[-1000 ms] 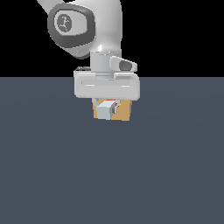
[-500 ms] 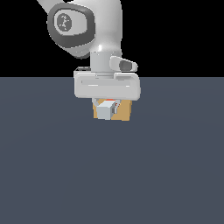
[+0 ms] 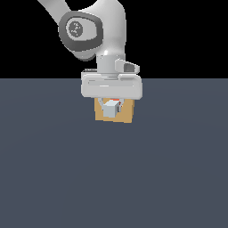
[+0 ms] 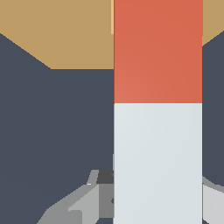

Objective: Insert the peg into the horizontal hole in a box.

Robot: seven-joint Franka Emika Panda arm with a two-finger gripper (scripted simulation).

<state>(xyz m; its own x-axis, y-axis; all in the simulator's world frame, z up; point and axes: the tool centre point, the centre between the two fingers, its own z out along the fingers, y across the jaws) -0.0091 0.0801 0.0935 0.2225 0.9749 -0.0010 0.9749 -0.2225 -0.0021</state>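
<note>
Clamping the pale grey-white half of the long square-sectioned peg (image 4: 157, 162), the Panda arm's two-fingered grey gripper (image 4: 153, 199) showed in the wrist view as a finger on each side of the bar, closed against it. The peg's other half, red-orange, ran from the middle of that frame up toward the plain tan wood-coloured box (image 4: 65, 35), whose face filled the upper band of the picture. In the exterior view the white hand sat in the upper middle of the frame, with the peg's grey end (image 3: 110, 108) facing the camera just under it and the tan box (image 3: 127, 113) directly behind, partly covered by hand and peg. The box rested on the flat dark blue-grey table (image 3: 114, 178) that filled the lower part of that frame. The small square hole in the box face could not be made out in either view, since the bar covered the place where it should lie. Judging from this, the step in hand was the final approach or early insertion: the red-orange tip looked to be at the box face, though whether it had entered could not be told. The next move likely called for keeping the bar level and square to the face and pushing it straight along its own length, with the grip kept firm.
</note>
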